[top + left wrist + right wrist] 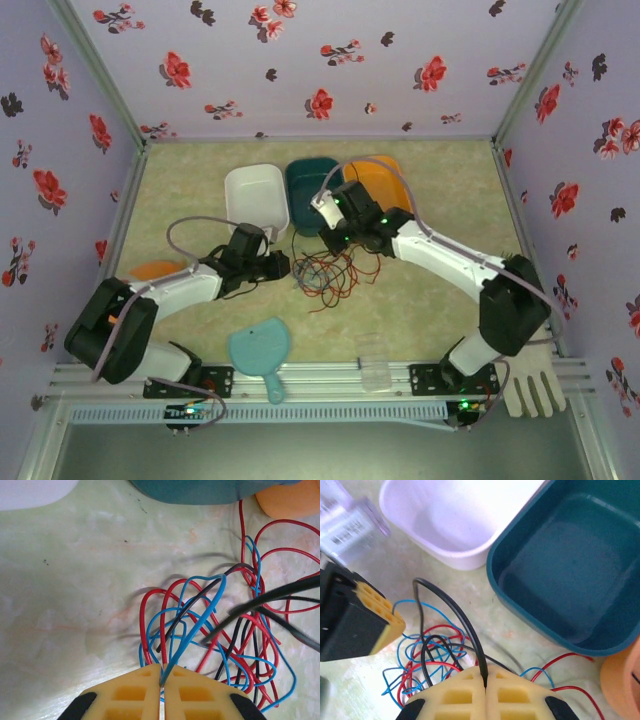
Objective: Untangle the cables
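The cables [330, 270] are thin, glossy wires in red, blue and black. They lie in one loose tangle of overlapping loops on the table [450, 200], a pale green, marbled surface, just on the near side of the teal tub [312, 190].

The left gripper [161, 674] is at the tangle's left edge, down and left of the teal tub. Its yellow, lattice-moulded fingers are pressed together on a blue wire [196, 625], which rises from the pinch in a narrow arch. The right gripper [485, 677] is right in front of the teal tub. Its fingers have the same yellow lattice and are clamped on a black wire [466, 626] that curves up and back over the heap.

The teal tub is a rounded rectangle of smooth plastic with a thick rolled rim, and its floor shows bare. A white tub [255, 195] of the same shape touches its left side, its inside likewise bare and shiny. An orange tub [385, 180], a rounded rectangle and matte, sits against the teal tub's right side, partly under the right arm, so its contents cannot be told.
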Tool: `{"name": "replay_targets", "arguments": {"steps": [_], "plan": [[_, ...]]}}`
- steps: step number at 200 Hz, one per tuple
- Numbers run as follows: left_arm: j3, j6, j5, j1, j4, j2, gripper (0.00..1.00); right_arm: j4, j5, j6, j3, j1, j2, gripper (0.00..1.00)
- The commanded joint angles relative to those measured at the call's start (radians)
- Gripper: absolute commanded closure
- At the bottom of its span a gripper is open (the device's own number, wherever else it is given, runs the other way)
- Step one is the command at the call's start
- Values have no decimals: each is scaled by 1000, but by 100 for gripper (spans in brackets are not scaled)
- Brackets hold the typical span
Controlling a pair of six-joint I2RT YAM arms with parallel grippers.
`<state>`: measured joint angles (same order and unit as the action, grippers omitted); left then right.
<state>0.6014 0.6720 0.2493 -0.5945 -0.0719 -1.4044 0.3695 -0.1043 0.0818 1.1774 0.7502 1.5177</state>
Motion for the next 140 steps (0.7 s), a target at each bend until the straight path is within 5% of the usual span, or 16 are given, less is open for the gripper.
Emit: {"name": "replay_targets", "arguments": {"steps": [1,140], "plan": [[26,1,20,2,-29,-17,90,-44,27,-63,-24,-5,-75,100],[20,8,23,-4,-67,-45,93,-164,199,-259,-22,-6,-364,100]]}}
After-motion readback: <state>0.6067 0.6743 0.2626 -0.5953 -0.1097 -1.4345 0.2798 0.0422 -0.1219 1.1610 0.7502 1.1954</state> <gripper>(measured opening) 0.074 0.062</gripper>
